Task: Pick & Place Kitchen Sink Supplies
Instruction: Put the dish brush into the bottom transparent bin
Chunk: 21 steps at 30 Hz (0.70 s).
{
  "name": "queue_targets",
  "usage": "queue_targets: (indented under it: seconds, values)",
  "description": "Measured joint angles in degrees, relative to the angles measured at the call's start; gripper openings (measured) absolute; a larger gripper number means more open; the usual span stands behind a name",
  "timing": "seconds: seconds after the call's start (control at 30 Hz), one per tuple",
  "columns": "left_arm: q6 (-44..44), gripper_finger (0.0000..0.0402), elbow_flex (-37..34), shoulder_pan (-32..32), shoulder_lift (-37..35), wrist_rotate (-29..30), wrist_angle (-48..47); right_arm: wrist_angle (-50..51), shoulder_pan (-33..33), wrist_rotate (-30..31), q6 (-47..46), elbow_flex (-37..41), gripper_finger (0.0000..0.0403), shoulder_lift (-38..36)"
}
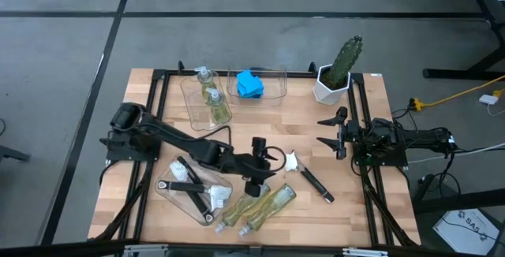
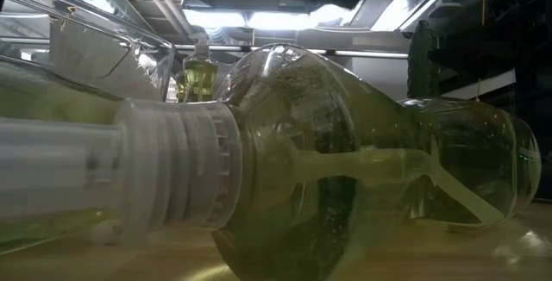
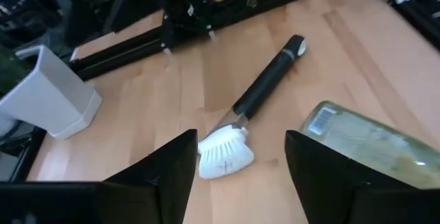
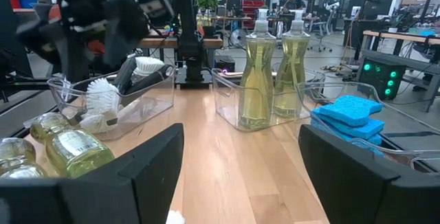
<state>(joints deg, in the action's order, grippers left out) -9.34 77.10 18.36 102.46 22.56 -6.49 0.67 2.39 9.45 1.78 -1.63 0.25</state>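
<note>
Open left pincer (image 3: 237,176) hovers over brush head (image 3: 225,152).

Blue sponges (image 1: 250,83) are sitting in a clear bin (image 1: 278,91). Pale yellow-green soap is showing through the clear bottles (image 1: 267,206) lying near. The brush (image 3: 251,107) is showing a black handle and white head. A green cactus (image 1: 345,60) is standing in a white pot (image 1: 327,88).

Pale, smooth wood table (image 1: 355,202); clear glossy plastic soap bottles (image 4: 273,69) and bins (image 4: 230,97); porous blue foam sponges (image 4: 350,117); a dish brush (image 3: 258,104) with matt black handle and white bristles; a smooth white pot (image 3: 51,97).
</note>
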Motion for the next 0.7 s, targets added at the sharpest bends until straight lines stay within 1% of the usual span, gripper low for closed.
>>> queue_targets:
  seconds: [0.1, 0.17, 0.37, 0.5, 0.57, 0.63, 0.7]
  values:
    - [0.02, 0.0212, 0.40, -1.54, 1.58, -0.01, 0.47, -0.01, 0.02, 0.00, 0.00, 0.00, 0.0284, 0.01]
    - [0.20, 0.0210, 1.63, -2.05, 2.84, 0.29, -1.32, 0.02, 0.01, 0.00, 0.00, -0.01, 0.0284, -0.02]
    - [-0.69, 0.0209, 8.32, -2.82, 7.07, 0.67, -7.20, 0.04, 0.00, -0.02, 0.00, 0.00, 0.0284, 0.01]
    - [-5.57, 0.0209, 13.77, -3.79, 11.92, 1.47, -11.28, 0.00, 0.00, -0.02, 0.00, 0.00, 0.0284, -0.01]
    - [-8.43, 0.0209, 16.47, -4.52, 14.58, 1.43, -11.69, 0.02, 0.01, -0.02, 0.02, 0.00, 0.0284, -0.02]
    - [-11.28, 0.0209, 19.44, -5.29, 17.00, 0.63, -11.54, 0.00, 0.02, 0.00, 0.02, 0.00, 0.0284, 0.00]
    - [-14.25, 0.0209, 21.90, -6.14, 19.05, -1.70, -11.20, 0.02, 0.00, -0.02, 0.02, 0.00, 0.0284, 0.00]
